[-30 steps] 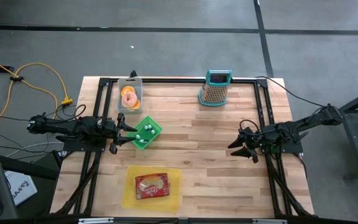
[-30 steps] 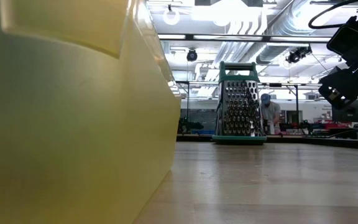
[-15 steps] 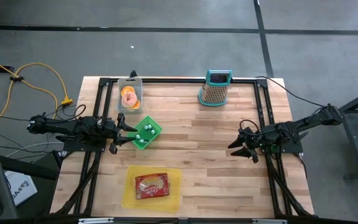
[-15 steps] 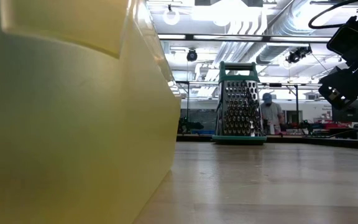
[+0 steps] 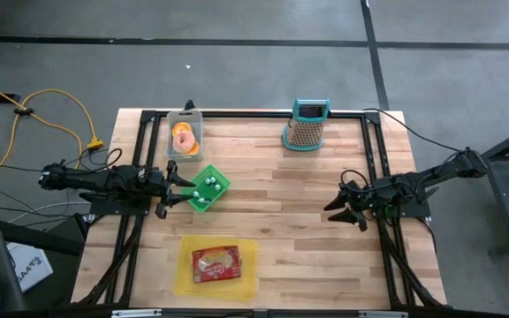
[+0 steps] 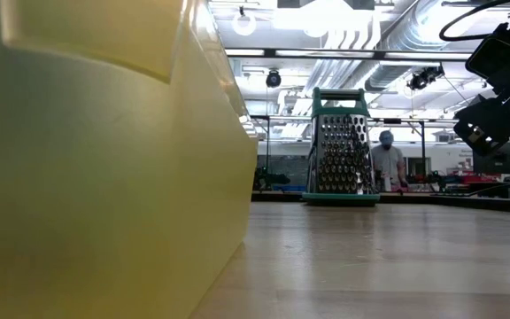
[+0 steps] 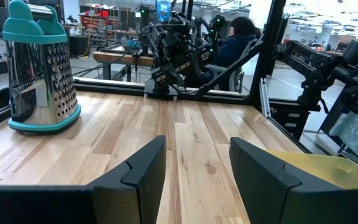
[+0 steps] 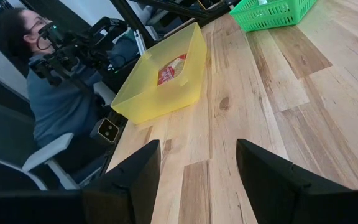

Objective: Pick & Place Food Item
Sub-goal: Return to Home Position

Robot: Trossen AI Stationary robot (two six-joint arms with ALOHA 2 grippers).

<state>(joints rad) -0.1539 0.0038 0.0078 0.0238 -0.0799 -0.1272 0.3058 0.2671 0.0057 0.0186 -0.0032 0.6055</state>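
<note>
Desk (image 5: pixel 272 168), wooden, framed in black rail; two arms lie low at opposite side edges.

1. Grater (image 5: pixel 306 126): teal-handled, metal, upright near the far edge, right of centre. Nothing beside it.
2. Person (image 6: pixel 386 159): seen in the room beyond the far edge, well off the desk. Seated people also show behind the desk in both wrist views.
3. Left gripper (image 5: pixel 177 183): at the left edge, about mid-length, fingers spread and holding nothing. Its tips are just beside the green basket (image 5: pixel 224 185).
4. Right gripper (image 5: pixel 336 208): at the right edge, fingers parted and likewise bare, over bare wood, well apart from every item.
5. Gray bin (image 5: pixel 186 113): at the far left corner. Contents: donuts (image 5: pixel 183 137), pink and orange rings lying together; exact count cannot be told. The bin stands near the left gripper, toward the far edge, and well apart from the right gripper.
6. Green basket: left of centre, set cornerwise. Contents: several small white pieces (image 5: pixel 203 190).
7. Yellow tray (image 5: pixel 184 265): by the near edge, left of centre. Contents: one red packet (image 5: pixel 216 263), lying flat.
</note>
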